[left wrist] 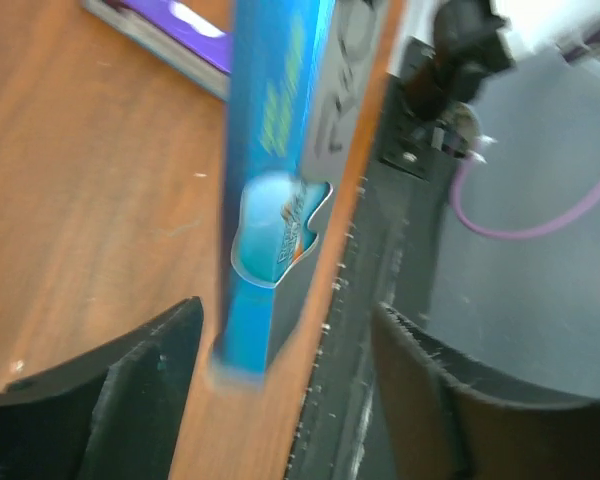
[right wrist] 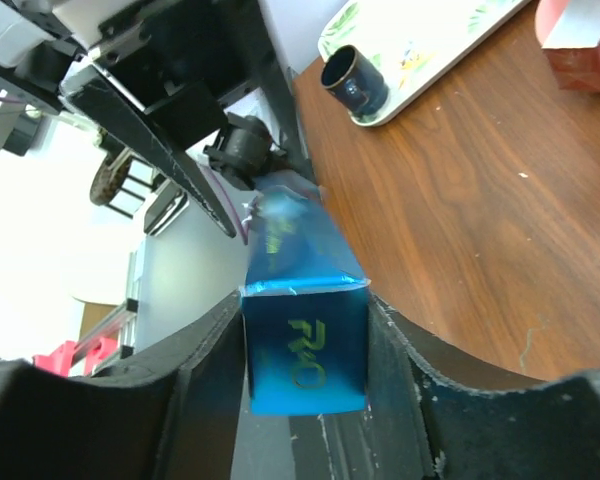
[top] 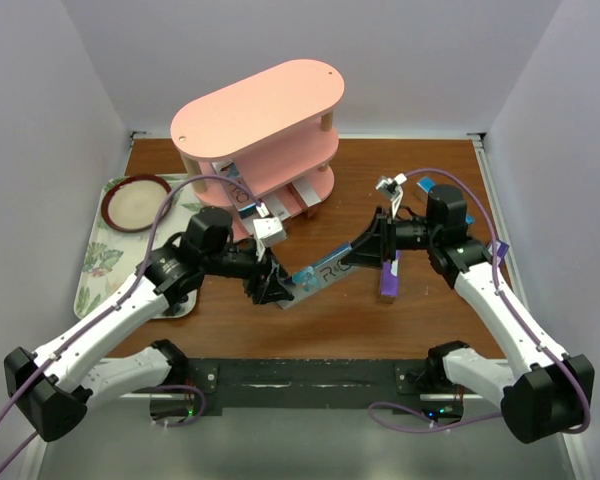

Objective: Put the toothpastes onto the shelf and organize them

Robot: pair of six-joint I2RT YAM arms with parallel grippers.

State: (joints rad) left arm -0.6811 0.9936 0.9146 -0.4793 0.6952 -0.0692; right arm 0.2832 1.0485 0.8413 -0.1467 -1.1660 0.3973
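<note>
A blue toothpaste box (top: 320,272) hangs slantwise over the front of the table between the two arms. My right gripper (top: 368,250) is shut on its right end; in the right wrist view both pads press the box's sides. My left gripper (top: 270,285) stands open around the other end (left wrist: 248,330), with a gap on each side. A purple toothpaste (top: 388,278) lies flat on the table just below the right gripper. The pink shelf (top: 255,120) stands at the back, with boxes (top: 305,195) on its lower tiers.
A floral tray (top: 92,265) at the left holds a red-rimmed bowl (top: 135,202) and a dark cup (right wrist: 353,82). A white box end (top: 268,230) sits near the shelf's foot. The table's near edge (left wrist: 330,300) runs close under the left gripper.
</note>
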